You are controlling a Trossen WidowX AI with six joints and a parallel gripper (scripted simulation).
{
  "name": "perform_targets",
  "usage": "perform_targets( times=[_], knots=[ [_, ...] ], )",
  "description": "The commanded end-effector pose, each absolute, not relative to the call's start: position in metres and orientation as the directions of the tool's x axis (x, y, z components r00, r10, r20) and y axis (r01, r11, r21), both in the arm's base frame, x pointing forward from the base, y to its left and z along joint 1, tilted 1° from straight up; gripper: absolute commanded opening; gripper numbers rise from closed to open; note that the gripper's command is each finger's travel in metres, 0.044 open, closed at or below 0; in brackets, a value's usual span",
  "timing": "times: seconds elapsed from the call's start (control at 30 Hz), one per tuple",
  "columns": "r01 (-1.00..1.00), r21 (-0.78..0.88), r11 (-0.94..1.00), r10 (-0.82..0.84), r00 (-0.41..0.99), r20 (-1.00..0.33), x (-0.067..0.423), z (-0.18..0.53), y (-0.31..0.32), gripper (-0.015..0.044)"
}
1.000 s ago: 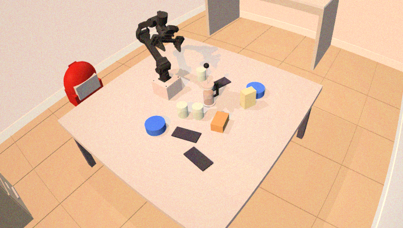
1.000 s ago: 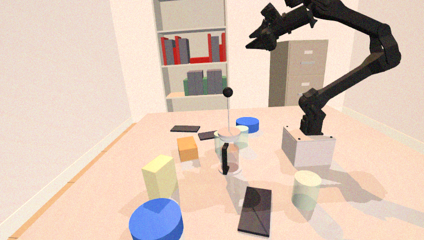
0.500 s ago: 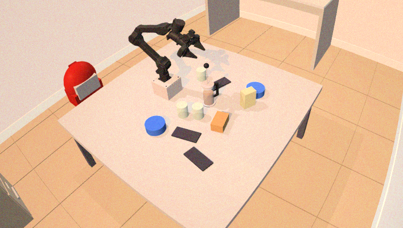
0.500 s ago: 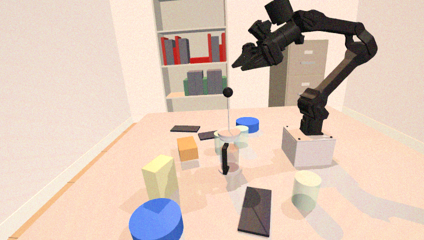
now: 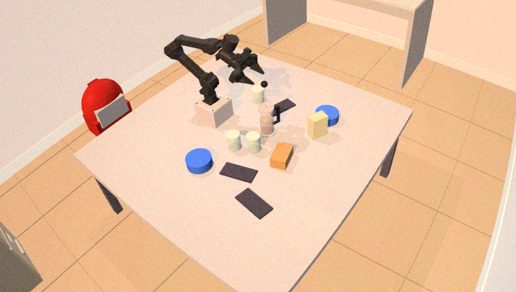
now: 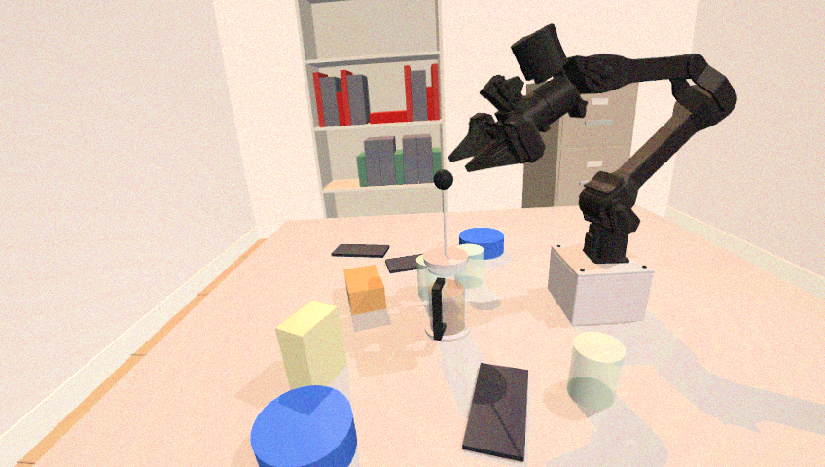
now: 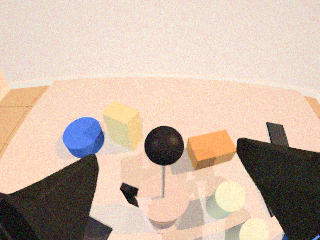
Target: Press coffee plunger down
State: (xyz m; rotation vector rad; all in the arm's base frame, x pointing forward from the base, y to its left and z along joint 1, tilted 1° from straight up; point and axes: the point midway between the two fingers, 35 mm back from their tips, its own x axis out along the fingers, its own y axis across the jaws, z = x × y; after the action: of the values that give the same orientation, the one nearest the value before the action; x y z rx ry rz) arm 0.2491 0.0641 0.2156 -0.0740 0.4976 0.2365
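Note:
The glass coffee press (image 5: 268, 123) (image 6: 445, 306) (image 7: 162, 206) stands upright near the table's middle, with a black side handle. Its thin rod is raised high, topped by a black ball knob (image 5: 264, 83) (image 6: 443, 178) (image 7: 164, 144). My gripper (image 5: 250, 73) (image 6: 461, 161) (image 7: 167, 180) is open and empty. It hangs in the air close to the knob, slightly above it and on the arm-base side, fingers pointing at it. In the wrist view the knob lies between the two dark fingers.
Around the press stand three pale cylinders (image 5: 233, 140) (image 5: 252, 142) (image 5: 257, 94), an orange block (image 5: 280, 155), a yellow block (image 5: 317, 125), two blue discs (image 5: 198, 160) (image 5: 327, 114) and three dark flat slabs (image 5: 238, 172) (image 5: 253, 202) (image 5: 285, 105). The arm's grey base box (image 5: 213, 112) is behind.

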Motion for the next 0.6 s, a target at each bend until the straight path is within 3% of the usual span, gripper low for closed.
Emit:
perform_targets(
  times=[0.0, 0.57],
  knots=[
    [-0.245, -0.008, 0.969, 0.21, 0.848, -0.487, 0.254, 0.211, 0.066, 0.044],
    [-0.244, -0.008, 0.97, 0.21, 0.849, -0.485, 0.277, 0.197, 0.071, 0.044]
  ],
)
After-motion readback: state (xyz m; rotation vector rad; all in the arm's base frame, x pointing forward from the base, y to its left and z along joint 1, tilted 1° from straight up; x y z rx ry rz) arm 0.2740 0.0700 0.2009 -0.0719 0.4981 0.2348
